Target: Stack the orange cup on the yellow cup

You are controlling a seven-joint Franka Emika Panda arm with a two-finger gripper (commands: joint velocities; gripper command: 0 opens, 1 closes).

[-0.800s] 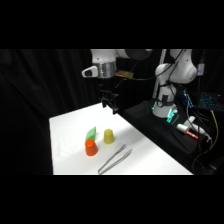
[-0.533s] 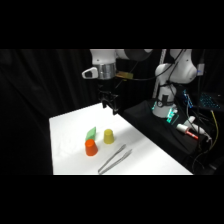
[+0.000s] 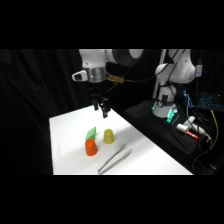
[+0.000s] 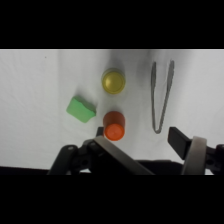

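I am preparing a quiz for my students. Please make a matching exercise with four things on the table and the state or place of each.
Things:
1. orange cup
2. yellow cup
3. green block
4. metal tongs

States:
a. lying on its side
b. nearest the front table edge
c. upside down beside the green block's front
d. upside down, below the gripper

Pairs: 1-c, 2-d, 3-a, 4-b

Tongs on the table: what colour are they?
The tongs are silvery grey metal, clearest in the wrist view.

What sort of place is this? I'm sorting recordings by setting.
Probably a robotics lab: a white table against black curtains, a cabled electronics bench beside it, and toy cups and tongs set out.
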